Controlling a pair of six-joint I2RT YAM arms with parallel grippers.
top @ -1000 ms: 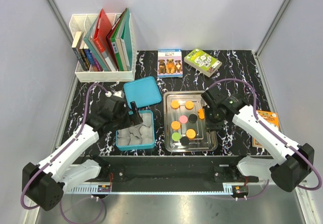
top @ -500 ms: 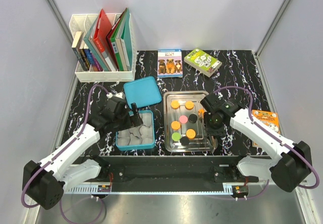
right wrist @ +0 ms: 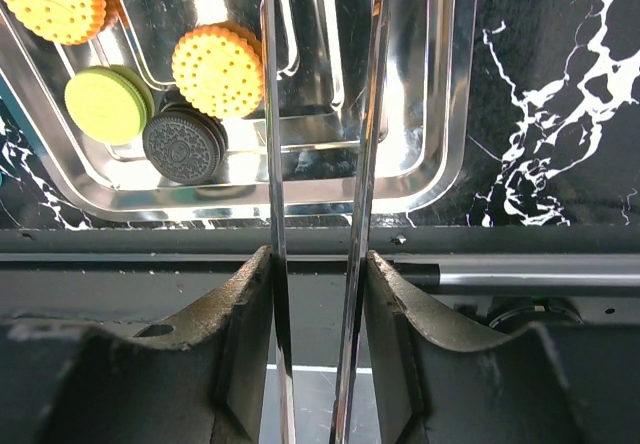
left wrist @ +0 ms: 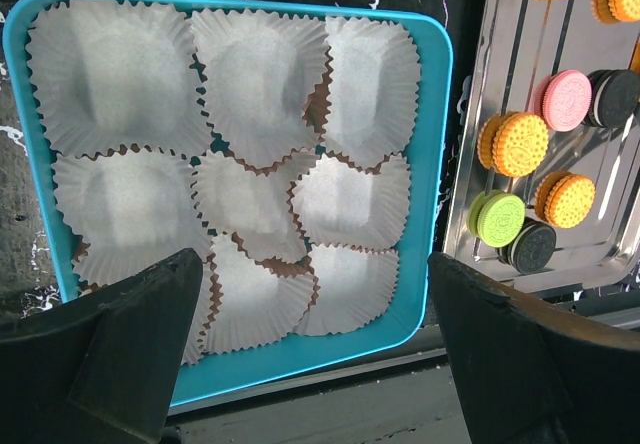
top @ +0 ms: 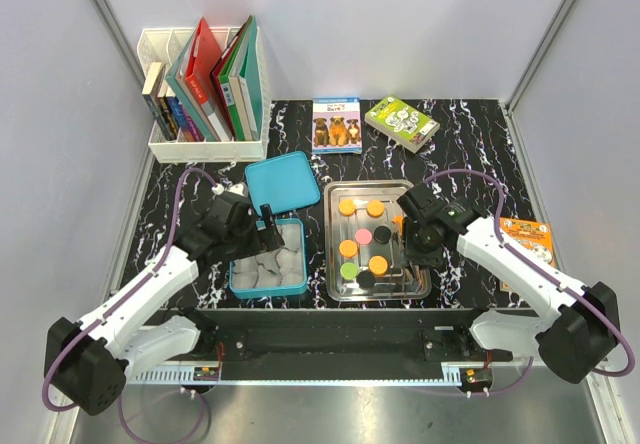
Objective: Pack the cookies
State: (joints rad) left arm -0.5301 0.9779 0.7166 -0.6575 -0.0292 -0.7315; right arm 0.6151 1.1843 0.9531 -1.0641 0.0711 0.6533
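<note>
We see matt, embossed cookies [right wrist: 218,69] on a mirror-bright metal tray [right wrist: 420,114], polished metal tongs [right wrist: 271,164], crinkled paper cups [left wrist: 250,84] in a smooth plastic box [left wrist: 436,164].

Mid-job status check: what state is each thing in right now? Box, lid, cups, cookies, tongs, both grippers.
Teal box: open, lid off.
Lid: lying on the table behind the box.
Paper cups: in the box, all empty.
Cookies: on the metal tray, none packed.
Left gripper: jaws open, empty, over the box.
Right gripper: jaws part open, with the tongs between them.
Tongs: blades apart, over the tray.
</note>
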